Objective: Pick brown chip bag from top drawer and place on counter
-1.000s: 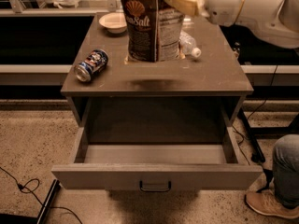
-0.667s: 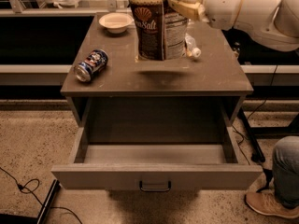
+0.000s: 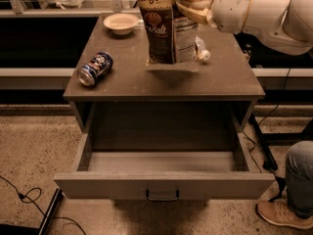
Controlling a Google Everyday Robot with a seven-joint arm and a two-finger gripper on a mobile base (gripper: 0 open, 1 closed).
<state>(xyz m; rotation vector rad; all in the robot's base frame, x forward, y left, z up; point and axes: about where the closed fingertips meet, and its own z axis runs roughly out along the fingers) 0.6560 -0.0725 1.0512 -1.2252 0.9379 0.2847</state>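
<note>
The brown chip bag hangs upright over the middle of the counter, its lower edge close to the surface above its shadow. My gripper comes in from the upper right and is shut on the bag's top right edge. The top drawer stands pulled out at the front and its inside shows nothing in it. Its small metal handle is at the centre of the front panel.
A blue can lies on its side at the counter's left. A white bowl stands at the back left. A clear plastic bottle lies behind the bag. A person's leg and shoe are at the lower right. Cables lie on the floor at left.
The bag and my gripper have moved a little to the right and toward the back over the counter. The drawer and the other objects have not moved.
</note>
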